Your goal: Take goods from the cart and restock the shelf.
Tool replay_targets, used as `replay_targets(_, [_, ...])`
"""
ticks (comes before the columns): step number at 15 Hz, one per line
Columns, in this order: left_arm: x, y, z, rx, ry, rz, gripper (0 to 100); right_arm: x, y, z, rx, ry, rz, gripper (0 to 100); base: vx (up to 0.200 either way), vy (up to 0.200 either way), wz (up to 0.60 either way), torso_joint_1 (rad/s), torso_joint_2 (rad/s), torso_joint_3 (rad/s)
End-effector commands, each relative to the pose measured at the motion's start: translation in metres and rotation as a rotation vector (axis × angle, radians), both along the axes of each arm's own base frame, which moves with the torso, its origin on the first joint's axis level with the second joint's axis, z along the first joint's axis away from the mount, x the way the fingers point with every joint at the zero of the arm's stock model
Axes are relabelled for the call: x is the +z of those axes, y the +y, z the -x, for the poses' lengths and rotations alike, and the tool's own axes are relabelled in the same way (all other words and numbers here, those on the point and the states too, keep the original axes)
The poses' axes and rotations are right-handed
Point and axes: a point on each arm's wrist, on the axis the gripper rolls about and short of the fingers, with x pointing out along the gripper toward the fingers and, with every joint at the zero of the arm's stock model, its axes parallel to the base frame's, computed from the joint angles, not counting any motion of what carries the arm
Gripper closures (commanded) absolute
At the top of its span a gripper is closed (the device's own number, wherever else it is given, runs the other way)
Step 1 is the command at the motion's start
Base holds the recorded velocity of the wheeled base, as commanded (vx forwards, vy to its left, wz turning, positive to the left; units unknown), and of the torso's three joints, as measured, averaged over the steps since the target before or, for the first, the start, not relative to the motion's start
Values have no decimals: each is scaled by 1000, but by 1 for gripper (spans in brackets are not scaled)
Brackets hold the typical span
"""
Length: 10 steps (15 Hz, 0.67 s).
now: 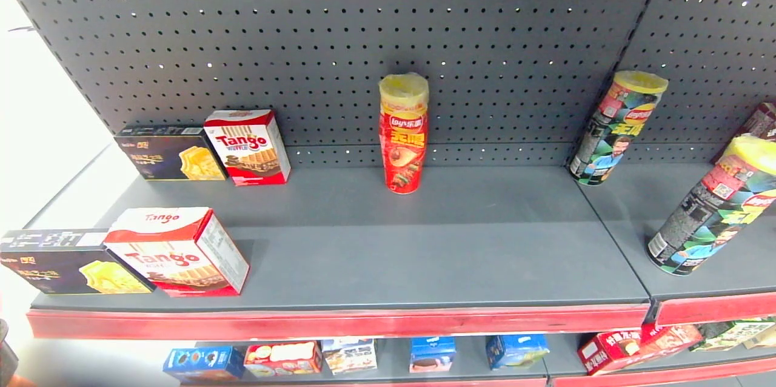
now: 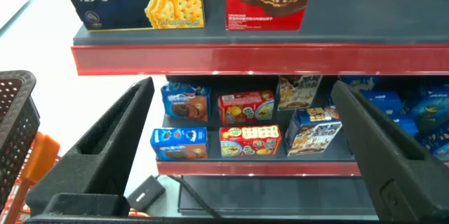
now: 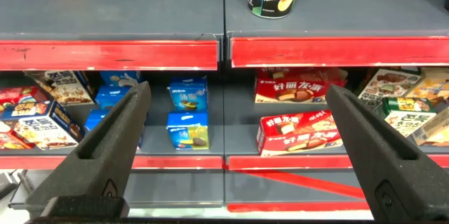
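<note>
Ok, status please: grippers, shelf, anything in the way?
Left gripper open, holding nothing. Right gripper open, holding nothing. Shelf: red can upright at back centre, boxes at left. No obstacle seen.

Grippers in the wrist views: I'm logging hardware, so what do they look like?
The left gripper and right gripper each have two matte black, wedge-shaped fingers tapering to the tips, with moulded recesses and a small round hole near the base.

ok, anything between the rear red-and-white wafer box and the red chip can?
Nothing: bare grey shelf between the rear red-and-white wafer box and the red cylindrical chip can, in the head view.
</note>
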Motion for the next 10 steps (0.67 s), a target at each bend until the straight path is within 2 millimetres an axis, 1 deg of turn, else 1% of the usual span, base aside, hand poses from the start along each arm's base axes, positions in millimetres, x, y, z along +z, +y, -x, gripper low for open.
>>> replay_targets(1, [0,0,0,0,-1,1,0,0,0,0,0,2,0,0,0,0,600,2,2,2])
replay_targets(10, [0,0,0,2,1,2,0,0,0,0,0,2,0,0,0,0,600,6,4,2])
